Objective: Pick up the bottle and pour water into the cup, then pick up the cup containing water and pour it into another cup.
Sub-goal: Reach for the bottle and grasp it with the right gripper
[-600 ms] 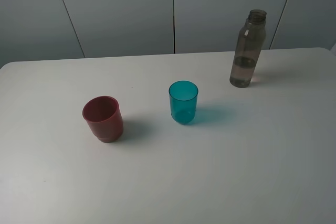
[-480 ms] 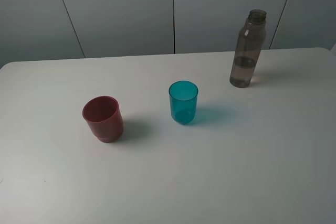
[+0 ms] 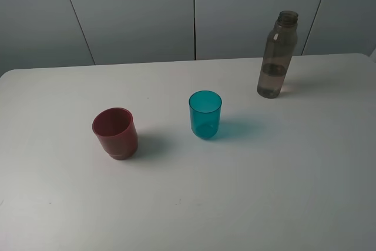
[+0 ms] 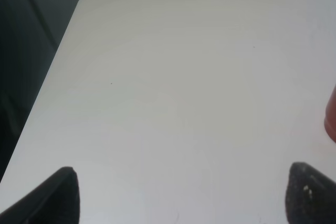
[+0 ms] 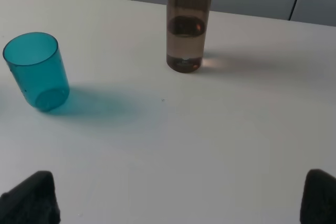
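The tall smoky grey-brown bottle (image 3: 276, 55) stands uncapped at the back right of the white table, with some water in its lower part; it also shows in the right wrist view (image 5: 187, 22). The teal translucent cup (image 3: 205, 114) stands upright in the middle and shows in the right wrist view (image 5: 36, 70). The dark red cup (image 3: 115, 133) stands upright to its left; a sliver of it shows in the left wrist view (image 4: 331, 116). My left gripper (image 4: 181, 195) is open over bare table. My right gripper (image 5: 176, 198) is open, well short of the bottle. Neither shows in the exterior view.
The white table (image 3: 247, 186) ends at a far edge against grey wall panels (image 3: 135, 10). Its left edge and rounded corner (image 4: 84, 1) show in the left wrist view, with dark space beyond.
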